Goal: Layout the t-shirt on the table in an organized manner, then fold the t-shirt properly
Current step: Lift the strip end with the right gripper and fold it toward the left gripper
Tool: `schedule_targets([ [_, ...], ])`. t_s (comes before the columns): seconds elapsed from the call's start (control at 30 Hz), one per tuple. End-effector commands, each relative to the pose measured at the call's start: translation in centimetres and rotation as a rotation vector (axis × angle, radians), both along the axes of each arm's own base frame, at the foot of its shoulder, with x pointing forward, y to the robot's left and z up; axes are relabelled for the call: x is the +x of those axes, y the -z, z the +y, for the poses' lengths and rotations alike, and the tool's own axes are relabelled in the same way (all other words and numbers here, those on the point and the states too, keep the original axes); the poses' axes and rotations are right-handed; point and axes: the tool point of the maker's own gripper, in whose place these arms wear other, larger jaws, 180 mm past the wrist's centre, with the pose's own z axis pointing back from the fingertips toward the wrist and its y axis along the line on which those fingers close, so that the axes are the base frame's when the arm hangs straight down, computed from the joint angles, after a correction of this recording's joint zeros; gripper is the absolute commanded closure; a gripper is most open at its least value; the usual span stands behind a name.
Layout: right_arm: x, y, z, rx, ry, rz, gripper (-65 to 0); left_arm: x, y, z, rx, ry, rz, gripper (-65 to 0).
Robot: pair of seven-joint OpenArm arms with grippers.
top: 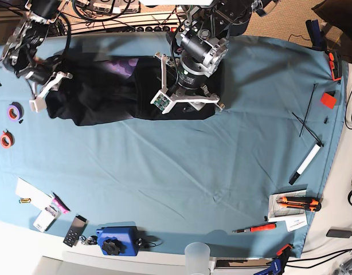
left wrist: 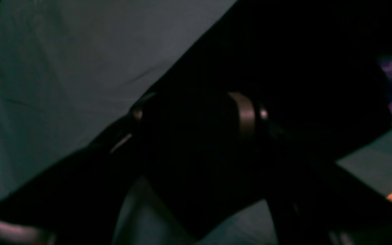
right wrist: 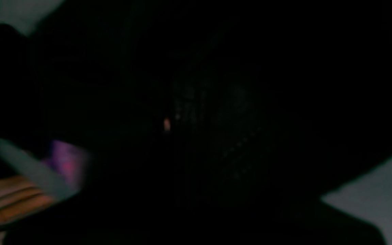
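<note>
Teal cloth covers the surface [top: 164, 172], where we see tape rolls [top: 10, 123], a marker [top: 305, 163] and a utility knife [top: 299, 201] along the edges. Our black t-shirt [top: 101, 100] lies bunched at the far side, long axis left-right. Left gripper [top: 187, 103] stands part open over it; the right gripper [top: 41, 91] we cannot tell.

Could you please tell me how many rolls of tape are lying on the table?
2: a purple roll and an orange roll, both near the table's left edge in the base view. Others may be hidden.

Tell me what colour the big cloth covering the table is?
Light teal-blue. The table cloth shows best in the base view.
</note>
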Motion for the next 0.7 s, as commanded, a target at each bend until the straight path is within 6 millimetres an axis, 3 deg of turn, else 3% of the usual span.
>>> schedule_targets([
  [0.0, 0.0, -1.0, -3.3, -0.147, 0.006, 0.039, 0.0, 0.6, -1.2, -0.2, -0.035, -0.02, -0.038, -27.9],
  [0.13, 3.1, -4.5, -7.4, -0.361, 0.034, -0.028, 0.0, 0.6, -1.0, 0.2, -0.03, -0.049, -0.025, -26.8],
  [0.23, 3.7, -6.4, -9.8, -0.477, 0.108, -0.014, 0.0, 0.6, -0.6, 1.8, 0.058, -0.095, -0.019, -17.8],
  [0.3, 3.8, -7.5, -10.0, -0.521, 0.119, -0.025, 0.0, 1.0, -0.7, 3.4, 0.11, -0.157, -0.048, -9.4],
  [0.37, 3.9, -8.6, -9.3, -0.548, 0.104, -0.057, 0.0, 1.2, -0.8, 5.1, 0.137, -0.234, -0.071, 0.0],
  [0.47, 3.5, -10.2, -6.9, -0.578, 0.061, -0.096, 0.0, 1.1, 0.2, 8.2, 0.19, -0.312, -0.055, 0.0],
  [0.67, 2.8, -12.3, -0.4, -0.515, -0.036, -0.254, 0.0, 1.1, 1.6, 16.2, 0.296, -0.49, -0.015, 0.0],
])
